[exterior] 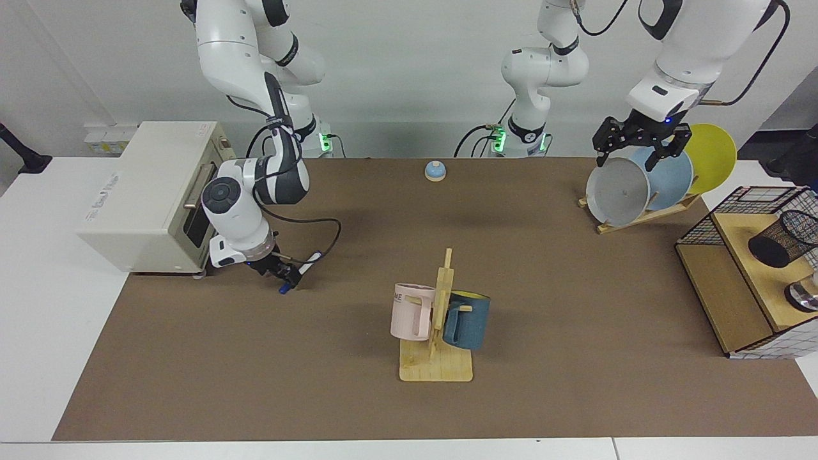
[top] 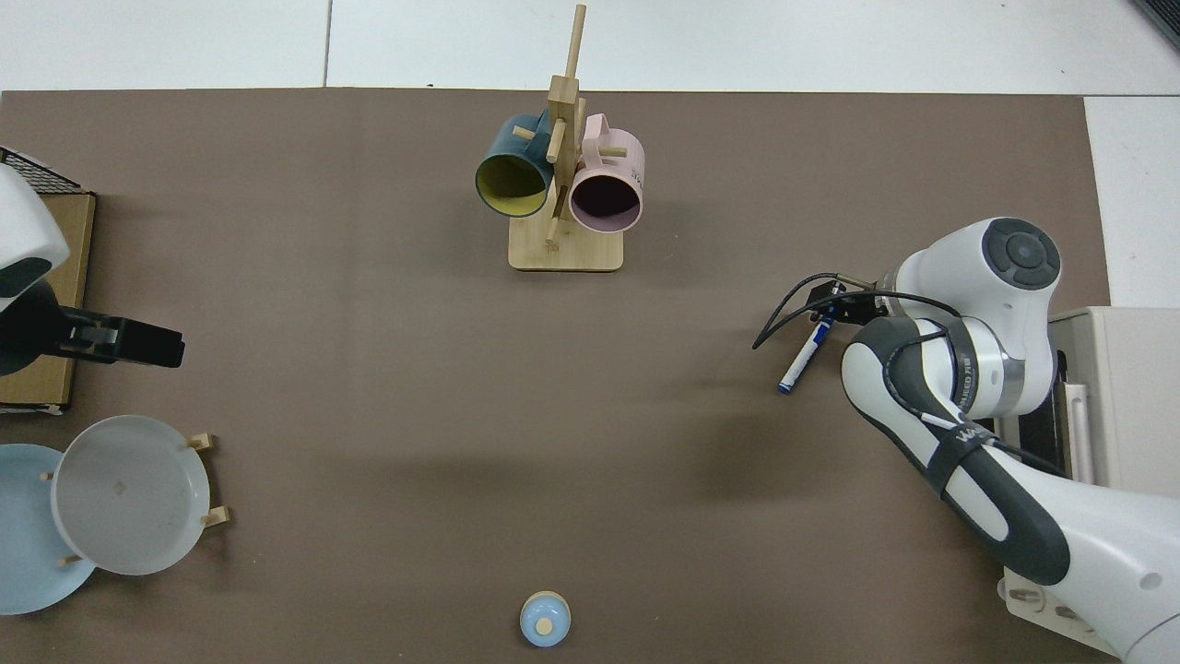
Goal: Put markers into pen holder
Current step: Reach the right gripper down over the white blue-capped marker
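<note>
Between the slim white marker with the blue cap (exterior: 296, 273) and the black wire-mesh pen holder (exterior: 783, 237), the brown table mat (exterior: 575, 300) lies mostly bare. The wooden mug rack with pink and blue mugs (exterior: 439, 319) stands mid-table. The black wire basket wall (exterior: 735, 207) rises around the holder's wooden shelf.

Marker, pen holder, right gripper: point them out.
marker (top: 800, 362): top view, on the white barrel.
pen holder (exterior: 787, 237): facing view, on the black mesh wall.
right gripper (exterior: 289, 275): facing view, between its fingertips, at the marker.
</note>
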